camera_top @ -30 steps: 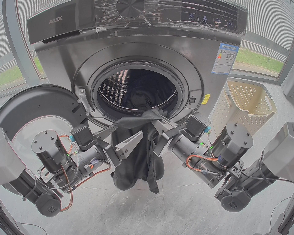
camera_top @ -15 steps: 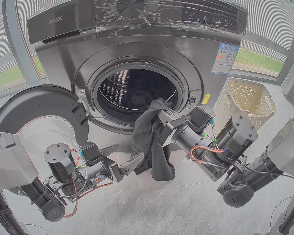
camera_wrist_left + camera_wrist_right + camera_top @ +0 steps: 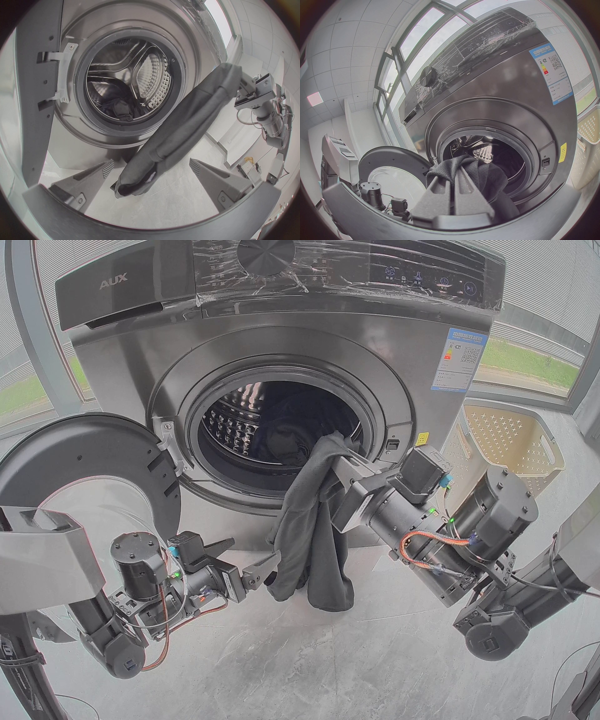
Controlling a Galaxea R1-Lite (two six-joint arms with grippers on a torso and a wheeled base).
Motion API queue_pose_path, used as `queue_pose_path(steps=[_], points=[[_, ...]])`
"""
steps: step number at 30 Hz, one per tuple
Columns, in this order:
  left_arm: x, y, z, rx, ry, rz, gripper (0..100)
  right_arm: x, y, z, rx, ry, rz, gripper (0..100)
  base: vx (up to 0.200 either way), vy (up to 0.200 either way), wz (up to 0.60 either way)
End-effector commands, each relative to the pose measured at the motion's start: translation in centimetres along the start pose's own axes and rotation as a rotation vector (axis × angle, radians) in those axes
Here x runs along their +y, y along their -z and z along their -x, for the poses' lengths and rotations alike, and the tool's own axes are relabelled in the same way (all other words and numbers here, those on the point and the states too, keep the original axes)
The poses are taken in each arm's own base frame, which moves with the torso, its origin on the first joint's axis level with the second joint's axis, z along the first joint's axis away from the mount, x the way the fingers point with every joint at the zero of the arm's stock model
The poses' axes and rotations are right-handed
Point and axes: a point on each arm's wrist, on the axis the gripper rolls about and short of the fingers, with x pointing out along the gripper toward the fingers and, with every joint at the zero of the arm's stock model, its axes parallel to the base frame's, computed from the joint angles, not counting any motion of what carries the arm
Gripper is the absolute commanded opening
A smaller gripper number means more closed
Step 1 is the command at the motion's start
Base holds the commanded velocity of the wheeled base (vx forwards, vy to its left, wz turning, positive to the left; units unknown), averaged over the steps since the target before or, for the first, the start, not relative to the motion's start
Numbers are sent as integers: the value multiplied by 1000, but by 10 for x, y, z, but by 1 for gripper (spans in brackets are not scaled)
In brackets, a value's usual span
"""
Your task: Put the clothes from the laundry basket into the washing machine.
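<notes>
A dark grey garment [image 3: 312, 521] hangs from my right gripper [image 3: 342, 460], which is shut on its top edge at the lower right rim of the washing machine [image 3: 275, 334] opening. The cloth [image 3: 184, 125] dangles down to just above the floor. From the right wrist, the shut fingers [image 3: 456, 187] pinch the fabric [image 3: 475, 172] in front of the drum. Dark clothes [image 3: 120, 107] lie inside the drum [image 3: 275, 421]. My left gripper [image 3: 240, 562] is open, low and to the left of the hanging garment, holding nothing. The beige laundry basket [image 3: 506, 452] stands right of the machine.
The round machine door [image 3: 81, 471] is swung open to the left, close behind my left arm. Grey tiled floor [image 3: 312, 665] spreads in front of the machine. Windows run behind and beside it.
My left gripper stayed open and moved down. My right gripper carried the garment up and right toward the drum opening.
</notes>
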Motion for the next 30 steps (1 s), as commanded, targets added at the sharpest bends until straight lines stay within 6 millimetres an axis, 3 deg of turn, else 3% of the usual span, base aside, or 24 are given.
queue_pose_path(steps=[1,19,30], points=[[7,12,-16,23,7,-4,100,2,-1,4,5,-6,-2,0,0,0,0],[3,14,-29,43,202,-30,100,5,3,3,14,-13,-1,0,0,0,0],[3,11,-45,4,216,-42,100,4,3,3,17,-11,0,0,0,0,0]])
